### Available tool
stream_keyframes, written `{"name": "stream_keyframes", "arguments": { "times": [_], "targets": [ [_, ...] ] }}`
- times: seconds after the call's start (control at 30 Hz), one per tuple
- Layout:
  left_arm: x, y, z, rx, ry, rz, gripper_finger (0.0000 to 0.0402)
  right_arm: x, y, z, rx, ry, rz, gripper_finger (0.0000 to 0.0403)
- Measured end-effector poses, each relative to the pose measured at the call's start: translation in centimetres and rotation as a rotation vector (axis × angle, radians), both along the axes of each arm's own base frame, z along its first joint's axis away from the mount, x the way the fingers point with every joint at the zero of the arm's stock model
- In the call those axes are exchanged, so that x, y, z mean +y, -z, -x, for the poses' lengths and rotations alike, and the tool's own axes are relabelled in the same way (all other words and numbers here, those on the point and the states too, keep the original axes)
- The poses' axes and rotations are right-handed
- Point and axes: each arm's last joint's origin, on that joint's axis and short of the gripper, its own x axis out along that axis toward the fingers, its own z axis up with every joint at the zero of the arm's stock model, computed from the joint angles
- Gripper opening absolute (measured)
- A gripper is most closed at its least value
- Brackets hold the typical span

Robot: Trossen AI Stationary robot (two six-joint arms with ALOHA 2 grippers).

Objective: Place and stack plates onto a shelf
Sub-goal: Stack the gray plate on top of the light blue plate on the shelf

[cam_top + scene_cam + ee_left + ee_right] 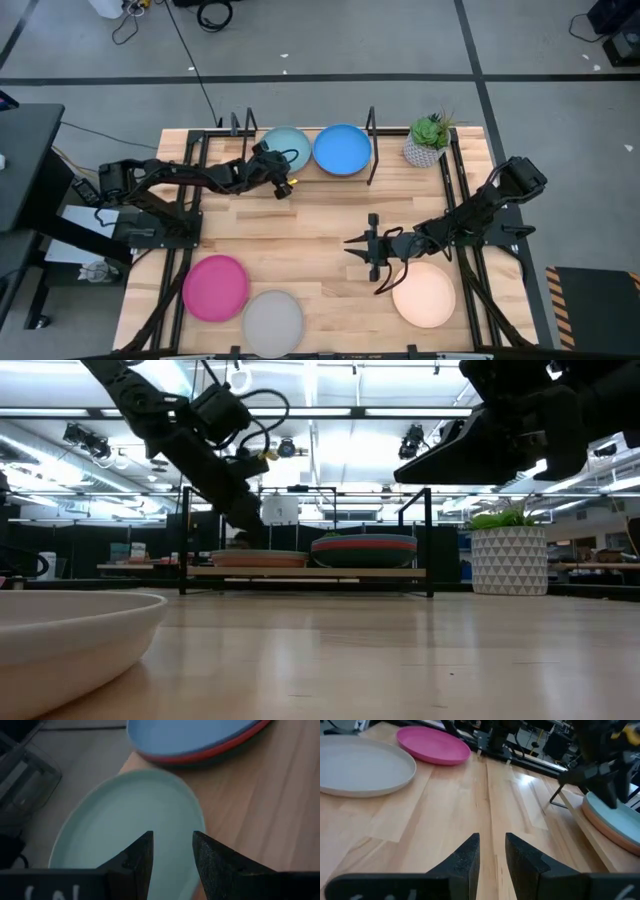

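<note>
Light wood all over the desk (300, 240), and at twelve o'clock sits the shelf (310, 572) with two stacks on it. The pale blue plate (288, 146) tops the left stack, with a tan plate (600, 822) showing under its rim in the right wrist view. The blue plate (342, 149) tops the right stack, a red rim (210, 754) peeking out beneath it and something darker under that.

The left hand (283, 186) reaches in from nine o'clock and hangs at the near edge of the pale blue plate, fingers (137, 860) a narrow gap apart with nothing between them; the plate lies just past the tips.

The right hand (368, 255) comes in from three o'clock and hovers over bare wood near the desk's middle, fingers (465, 857) a slim gap apart, gripping nothing.

Down at six o'clock, three plates wait on the desk: pink plate (215, 287) at seven, grey plate (273, 322) just beside it, touching or nearly so, and the cream plate (425, 294) at five, right under the right arm. A potted plant (428, 140) stands at one o'clock, just beside the shelf's right end.
</note>
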Motion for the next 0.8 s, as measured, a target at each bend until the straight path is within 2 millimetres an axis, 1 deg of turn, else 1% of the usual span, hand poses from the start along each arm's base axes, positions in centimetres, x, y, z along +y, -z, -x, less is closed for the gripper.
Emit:
{"name": "stream_keyframes", "arguments": {
  "times": [0.07,0.13,0.23,0.27,0.33,0.43,0.5,0.57,0.67,0.8],
  "targets": [
    [-0.9,-0.3,-0.6,-0.016,0.094,0.016,0.0144,0.0,0.1,0.0,0.009,0.0,0.005,0.0099],
    [-2.5,-0.2,-1.2,-0.032,0.27,0.098,0.0144,0.0,0.2,0.1,0.021,0.0,0.008,0.0099],
    [-5.5,0.2,-1.6,-0.043,0.557,0.297,0.0144,-0.1,0.4,0.1,0.04,0.0,0.016,0.0099],
    [-6.6,0.3,-1.6,-0.038,0.613,0.366,0.0144,-0.1,0.4,0.2,0.045,0.001,0.016,0.0099],
    [-8.6,0.7,-1.5,-0.017,0.672,0.504,0.0144,-0.1,0.5,0.2,0.053,0.001,0.019,0.0099],
    [-11.6,1.0,-1.2,0.017,0.684,0.715,0.0144,0.0,0.4,0.2,0.043,0.002,0.014,0.0099],
    [-13.5,1.1,-0.8,0.044,0.658,0.851,0.0144,0.0,0.3,0.1,0.036,0.002,0.011,0.0099],
    [-15.3,1.3,-0.3,0.087,0.616,0.941,0.0144,0.0,0.3,0.1,0.031,0.002,0.009,0.0099],
    [-17.6,1.5,0.4,0.143,0.575,0.998,0.0144,-0.1,0.3,0.1,0.032,0.001,0.02,0.0099],
    [-19.8,1.6,1.2,0.158,0.536,1.006,0.0144,-0.5,0.3,-0.1,0.035,0.006,0.056,0.0099]
  ]
}}
